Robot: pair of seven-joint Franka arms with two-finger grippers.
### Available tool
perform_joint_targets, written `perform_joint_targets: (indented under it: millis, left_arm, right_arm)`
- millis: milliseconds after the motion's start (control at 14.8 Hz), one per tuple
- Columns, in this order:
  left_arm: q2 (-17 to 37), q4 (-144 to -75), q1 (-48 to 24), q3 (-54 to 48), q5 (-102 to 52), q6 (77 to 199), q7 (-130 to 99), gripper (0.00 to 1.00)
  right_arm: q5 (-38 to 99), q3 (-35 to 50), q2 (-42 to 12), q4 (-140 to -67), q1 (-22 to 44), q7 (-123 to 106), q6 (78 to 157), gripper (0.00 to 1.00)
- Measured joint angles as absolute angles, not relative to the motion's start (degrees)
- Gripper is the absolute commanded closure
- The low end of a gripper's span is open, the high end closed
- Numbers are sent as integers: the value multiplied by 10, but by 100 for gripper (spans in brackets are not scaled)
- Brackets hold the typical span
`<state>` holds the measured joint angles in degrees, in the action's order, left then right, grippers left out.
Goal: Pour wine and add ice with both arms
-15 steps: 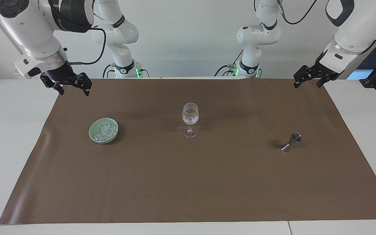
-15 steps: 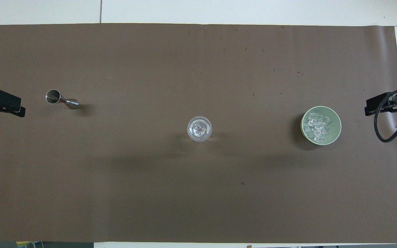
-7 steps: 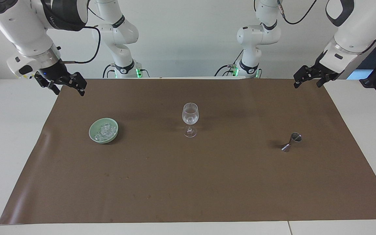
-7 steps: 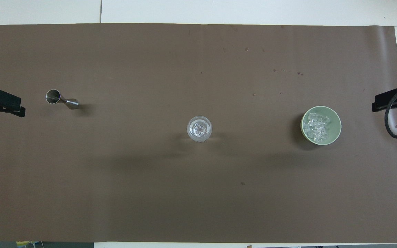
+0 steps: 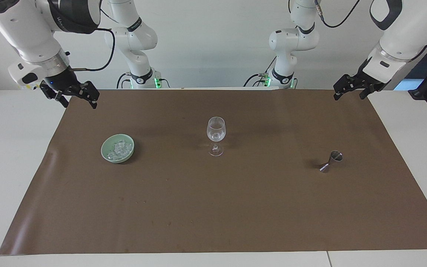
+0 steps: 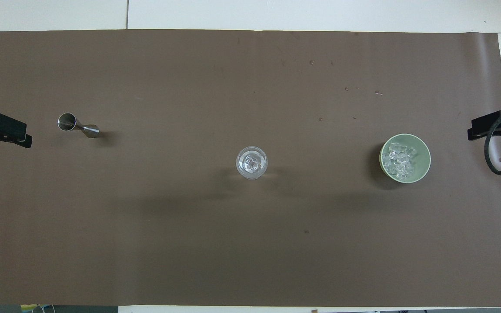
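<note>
- Right gripper [image 5: 75, 97] raised over the middle of the brown mat's edge at the right arm's end of the table, fingers spread, nothing between them.
- Eased only slightly up and back toward that edge over the last second; hardly shifted in the last half of that second.
- Read as waiting rather than an approach: no cube carried, no contact with the bowl.
- Left gripper [image 5: 350, 91] waiting over the middle of the mat's edge at the left arm's end, also spread and empty, unmoved through the second.
- Green bowl [image 5: 117, 148] toward the right arm's end, well apart from the right gripper, with the ice [image 5: 119, 150] heaped inside, looking undisturbed.
- Stemmed glass [image 5: 216, 135] upright at mid-mat, between bowl and jigger; a clear glint at its bottom in the overhead view, ice or liquid not decidable.
- Metal jigger [image 5: 332, 161] upright toward the left arm's end, near the left gripper in the overhead view, apart from it.
- No bottle or coloured liquid visible anywhere on the mat.
- Judgement: both hands free and parked at the ends, so either nothing started or everything finished; not settled from here.
- Main risk for any coming reach: tall, top-heavy glass easily tipped.
</note>
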<state>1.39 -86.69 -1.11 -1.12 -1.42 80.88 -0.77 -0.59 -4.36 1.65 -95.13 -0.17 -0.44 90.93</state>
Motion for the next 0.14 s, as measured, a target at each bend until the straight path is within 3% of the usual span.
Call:
perform_joint_targets:
  millis: [135]
  left_arm:
    - [14, -867, -11, -11, -14, 809, -8, 0]
  right_arm:
    - [-4, -44, 17, -951, -2, -4, 909, 0]
